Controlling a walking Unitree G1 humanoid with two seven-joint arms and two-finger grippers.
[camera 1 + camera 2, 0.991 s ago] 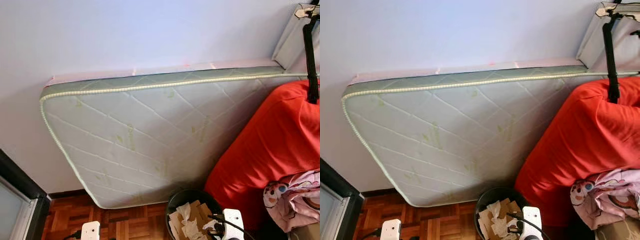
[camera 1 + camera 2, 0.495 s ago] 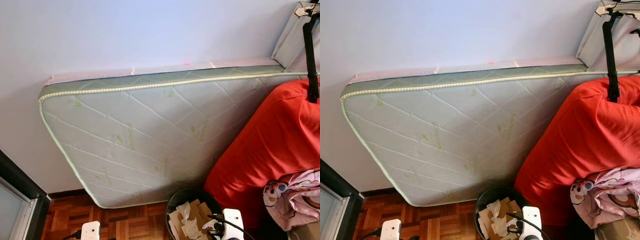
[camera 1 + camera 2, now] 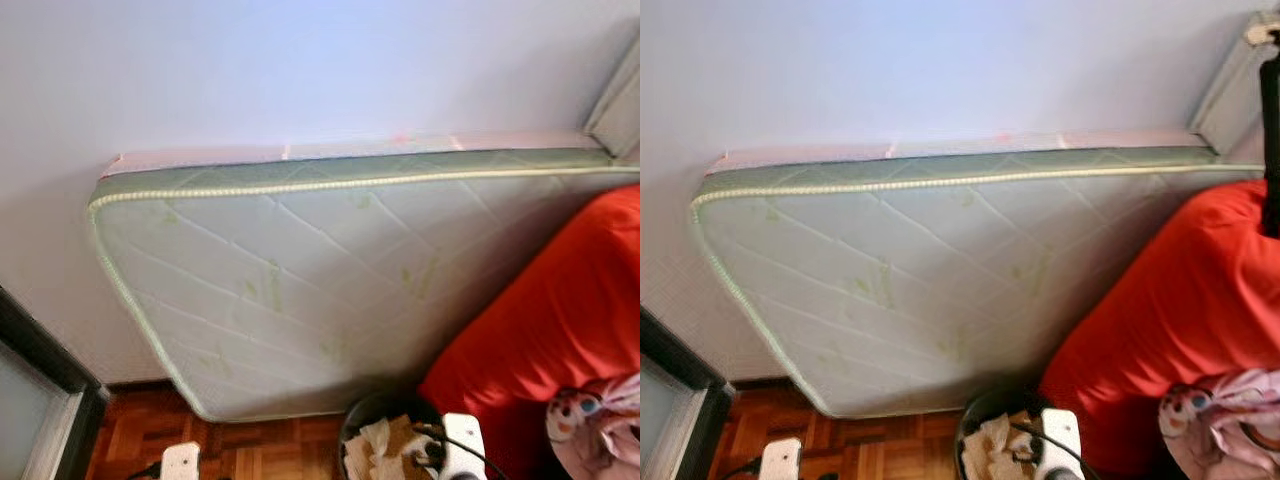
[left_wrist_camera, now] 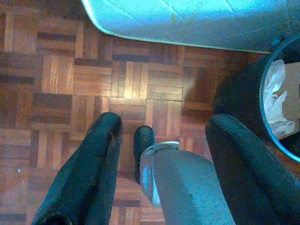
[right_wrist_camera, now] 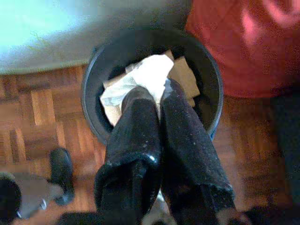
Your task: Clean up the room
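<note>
A black waste bin (image 5: pixel 89 93) holding cardboard pieces and crumpled paper stands on the parquet floor at the foot of the mattress (image 3: pixel 300 280). My right gripper (image 5: pixel 158 91) hangs just above the bin's opening, shut, with a white tissue (image 5: pixel 145 72) bunched at its fingertips. In the eye views the bin (image 3: pixel 360 415) sits at the bottom edge with the right wrist (image 3: pixel 462 445) over it. My left gripper (image 4: pixel 164 122) hangs open over bare parquet beside the bin, nothing between its fingers.
A pale green quilted mattress leans on the lilac wall. A big red beanbag (image 3: pixel 560 320) with a patterned pink cloth (image 3: pixel 590 420) crowds the bin's right side. A dark door frame (image 3: pixel 40 350) stands at the left. A black pole (image 3: pixel 1270 150) hangs at the right.
The whole picture has shifted and blurred, so the camera moved. Both wrists keep their places at the bottom edge, the right one still over the bin.
</note>
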